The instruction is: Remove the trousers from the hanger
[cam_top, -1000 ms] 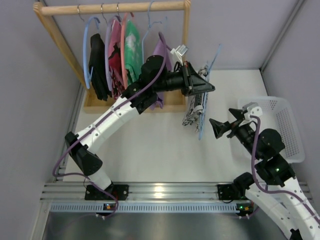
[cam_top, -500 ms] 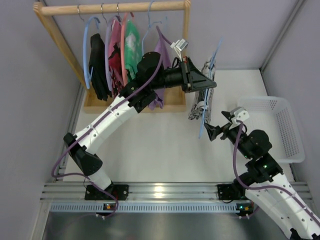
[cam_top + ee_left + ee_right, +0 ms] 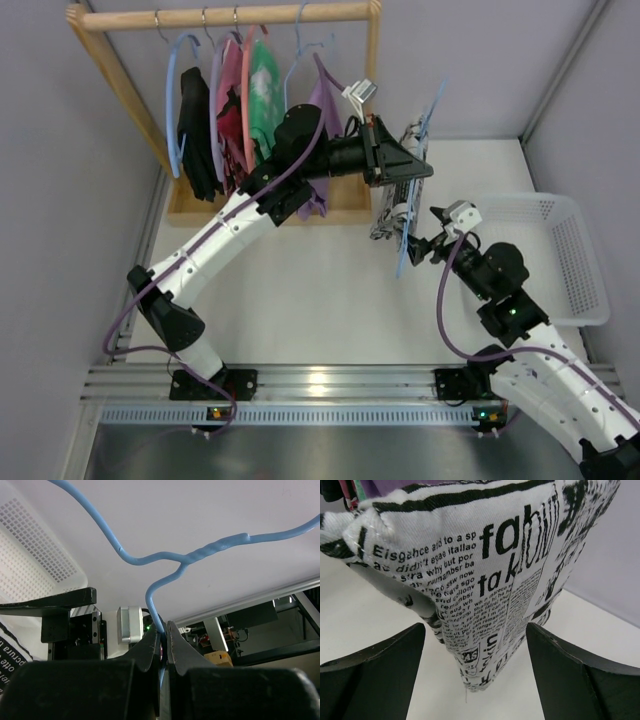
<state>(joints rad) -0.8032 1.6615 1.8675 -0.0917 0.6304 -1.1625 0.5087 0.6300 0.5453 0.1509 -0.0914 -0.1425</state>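
Observation:
My left gripper [image 3: 418, 168] is shut on the hook of the thin light-blue hanger [image 3: 413, 215] and holds it in the air to the right of the rack. In the left wrist view the blue wire [image 3: 172, 560] runs down between my closed fingertips [image 3: 164, 630]. The trousers [image 3: 392, 215], white with black newspaper-style print, hang from the hanger. My right gripper [image 3: 410, 252] is open just below and right of the trousers' lower end. In the right wrist view the trousers' hem [image 3: 485, 605] hangs between the two spread fingers [image 3: 375, 667], touching neither.
A wooden rack [image 3: 225, 16] at the back left holds several hangers with black, pink, green and purple garments. A white perforated basket [image 3: 570, 250] stands at the right of the white table [image 3: 300, 290]. Walls close in on the left, back and right.
My right gripper has moved left and down to the trousers' lower end. My left gripper has hardly moved.

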